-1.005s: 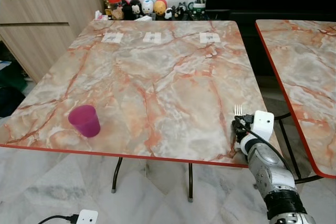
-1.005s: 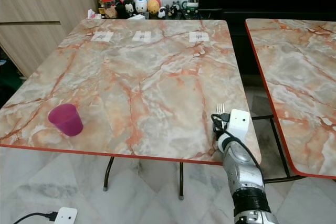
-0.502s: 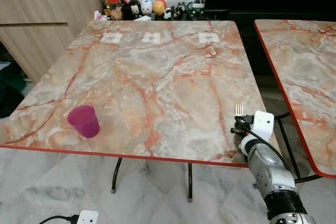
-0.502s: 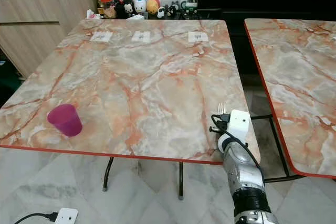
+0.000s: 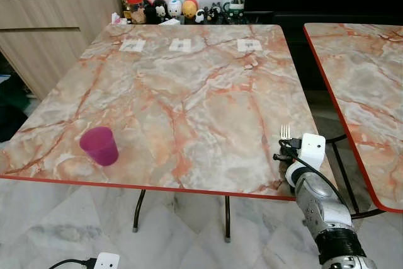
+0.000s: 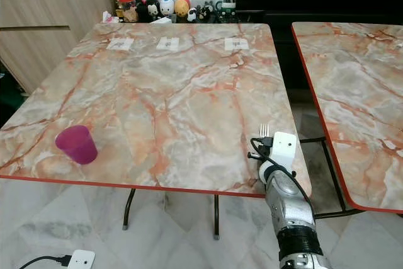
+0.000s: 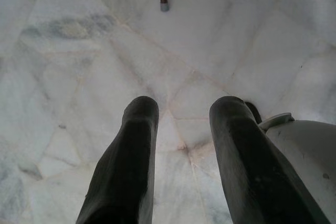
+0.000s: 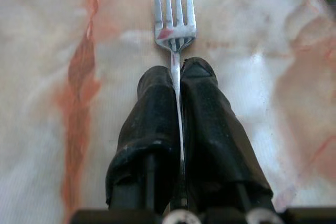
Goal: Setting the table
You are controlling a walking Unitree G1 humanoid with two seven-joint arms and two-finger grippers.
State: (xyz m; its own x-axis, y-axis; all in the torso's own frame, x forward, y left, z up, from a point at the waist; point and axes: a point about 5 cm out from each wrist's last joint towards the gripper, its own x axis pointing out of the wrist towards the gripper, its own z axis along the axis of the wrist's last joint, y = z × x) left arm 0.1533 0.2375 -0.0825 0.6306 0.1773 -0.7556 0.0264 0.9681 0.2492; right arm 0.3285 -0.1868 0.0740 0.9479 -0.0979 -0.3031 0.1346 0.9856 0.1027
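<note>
My right gripper [image 8: 176,72] is shut on a silver fork [image 8: 174,22], whose tines stick out past the black fingers [image 8: 149,108] over the marble table. In the eye views the fork [image 5: 285,132] points away from me near the table's front right corner, with the right gripper [image 5: 287,150] just above the tabletop [image 5: 189,86]. A pink cup [image 5: 99,145] stands upright near the front left edge. My left gripper [image 7: 178,111] hangs open over the white tiled floor, nothing between its fingers [image 7: 131,150].
A second marble table [image 5: 365,86] stands to the right across a narrow gap. Three white labels [image 5: 181,45] lie near the far edge. Figurines and jars [image 5: 167,9] line the back; a wooden cabinet [image 5: 50,23] is at the left. The white camera housing on my left gripper is above the floor.
The right gripper with the fork has stayed at the front right corner, shifting only slightly. The camera has drifted a little.
</note>
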